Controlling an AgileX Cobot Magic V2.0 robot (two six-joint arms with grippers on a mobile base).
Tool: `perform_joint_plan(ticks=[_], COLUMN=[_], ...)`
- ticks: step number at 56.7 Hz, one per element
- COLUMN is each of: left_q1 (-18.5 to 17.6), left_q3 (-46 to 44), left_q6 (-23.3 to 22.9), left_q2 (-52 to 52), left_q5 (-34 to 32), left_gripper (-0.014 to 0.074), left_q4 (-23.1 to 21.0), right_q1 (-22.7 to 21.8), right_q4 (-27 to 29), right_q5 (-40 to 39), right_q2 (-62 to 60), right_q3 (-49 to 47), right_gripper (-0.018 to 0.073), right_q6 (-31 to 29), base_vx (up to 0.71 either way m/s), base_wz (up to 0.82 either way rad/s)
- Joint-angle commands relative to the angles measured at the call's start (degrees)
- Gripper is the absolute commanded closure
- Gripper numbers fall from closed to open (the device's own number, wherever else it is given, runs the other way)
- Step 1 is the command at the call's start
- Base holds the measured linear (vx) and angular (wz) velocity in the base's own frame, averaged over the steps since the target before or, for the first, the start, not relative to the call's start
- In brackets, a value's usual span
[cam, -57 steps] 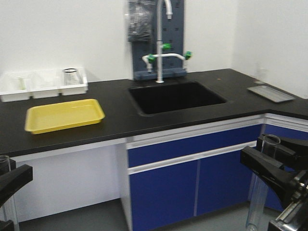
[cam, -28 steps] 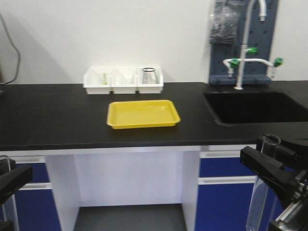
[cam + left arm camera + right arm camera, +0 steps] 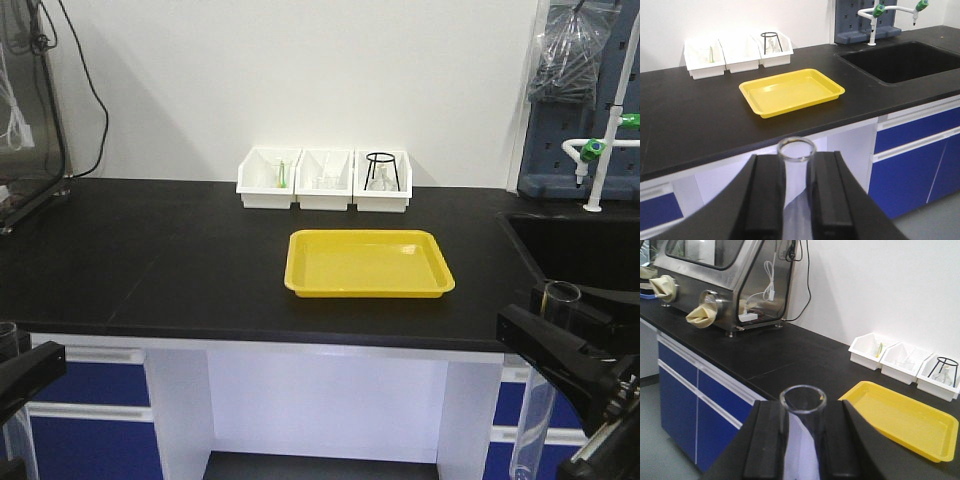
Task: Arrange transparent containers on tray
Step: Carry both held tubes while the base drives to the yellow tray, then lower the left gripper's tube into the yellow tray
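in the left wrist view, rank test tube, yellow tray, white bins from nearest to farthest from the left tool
1. Test tube, gripped in the left tool itself.
2. Yellow tray, centre of the counter.
3. White bins, rear left, behind the tray.

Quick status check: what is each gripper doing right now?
Left gripper: closed, holding the left test tube upright.
Right gripper: closed, holding the right test tube upright.
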Motion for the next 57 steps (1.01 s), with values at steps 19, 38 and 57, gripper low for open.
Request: perform_joint_plan(ticks=[19,38,57], left_q1=[-0.37,-0.37,-0.37], left_q3=[-1.47,-1.47,-1.47], left_q6=[-0.06,-0.06,-0.06], left_q2=[-0.12,-0.12,-0.12], left_q5=[-4.41,-4.41,-4.41], left_gripper=[0.0603,0.0603,0.0603], left_q4=[0.67,0.67,0.67], right_q1=[-0.02,-0.02,-0.02], right_q4=[-0.05,-0.05,-0.05], right_q5=[1.29,1.29,1.29], right_q2=[-0.44,-0.44,-0.44], right_q3=[-1.85,-1.85,-1.85], right_gripper=[0.0571,0.0571,0.0571], right_q6=[0.06,0.06,0.06], base_vx=[0.36,0.42,0.43], base_wz=[-0.16,-0.14,0.02])
